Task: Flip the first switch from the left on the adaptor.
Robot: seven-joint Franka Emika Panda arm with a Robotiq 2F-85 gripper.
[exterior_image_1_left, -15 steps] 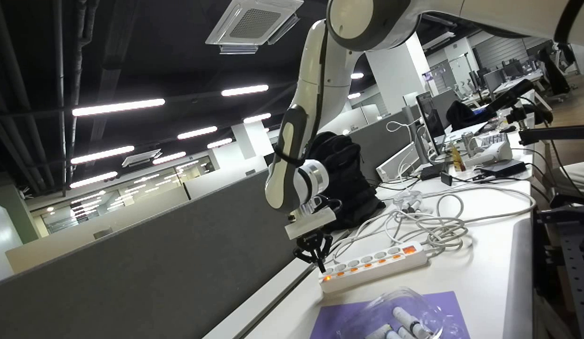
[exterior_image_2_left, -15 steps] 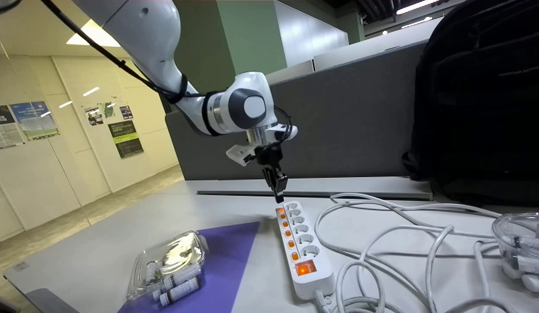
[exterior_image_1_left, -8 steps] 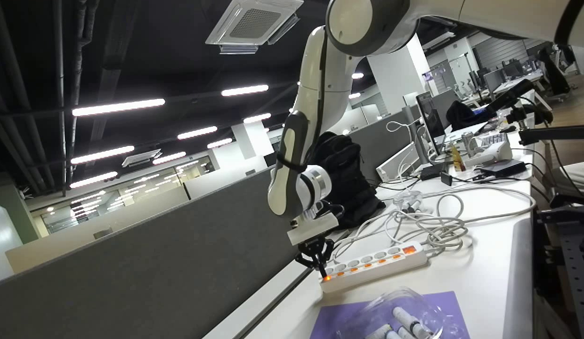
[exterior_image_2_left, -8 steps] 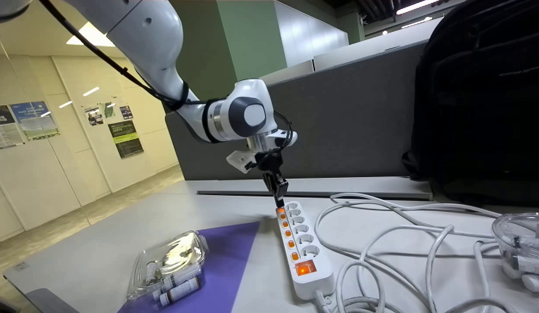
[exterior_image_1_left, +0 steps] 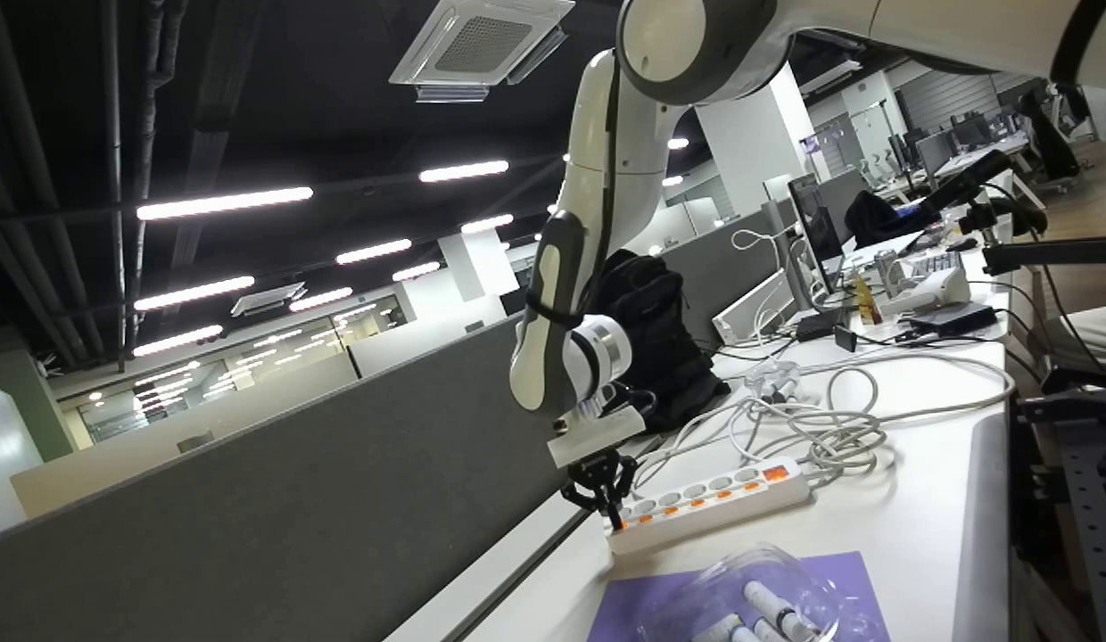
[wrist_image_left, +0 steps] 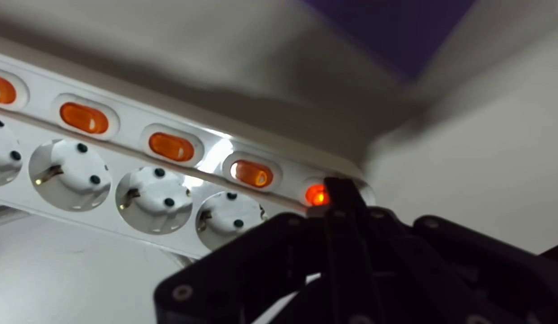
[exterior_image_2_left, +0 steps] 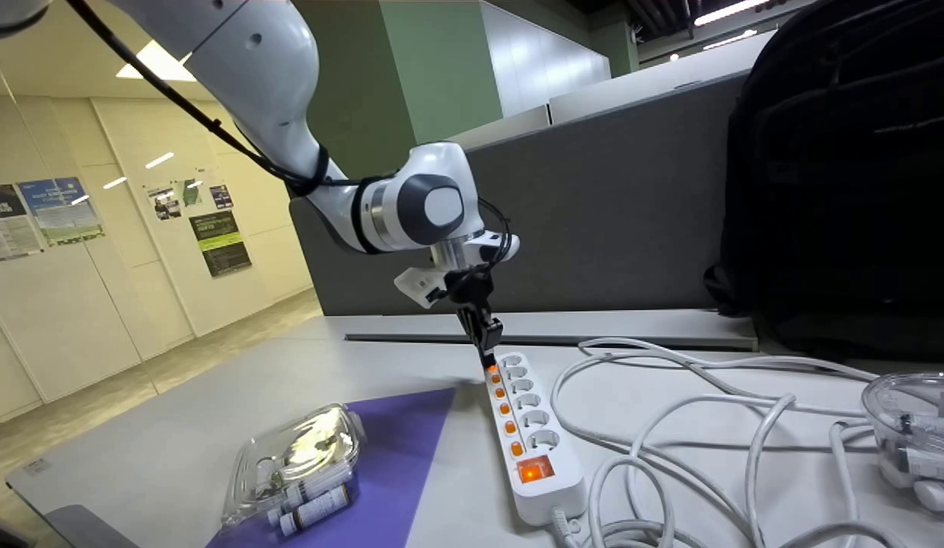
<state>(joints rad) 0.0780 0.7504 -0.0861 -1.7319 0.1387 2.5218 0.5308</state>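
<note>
In an exterior view, a clear plastic box (exterior_image_2_left: 312,445) sits on a purple sheet (exterior_image_2_left: 415,426) to the left of a white power strip (exterior_image_2_left: 546,495). At the strip's far end, the black gripper (exterior_image_2_left: 488,362) points down, its fingers (wrist_image_left: 344,193) closed together. In the wrist view they partly cover the glowing orange end switch (wrist_image_left: 316,195); whether they press it cannot be told. Right of the strip, white cables (exterior_image_2_left: 632,461) loop across the table (exterior_image_2_left: 213,396); farther right are a black backpack (exterior_image_2_left: 845,190) and a clear tub (exterior_image_2_left: 879,415).
</note>
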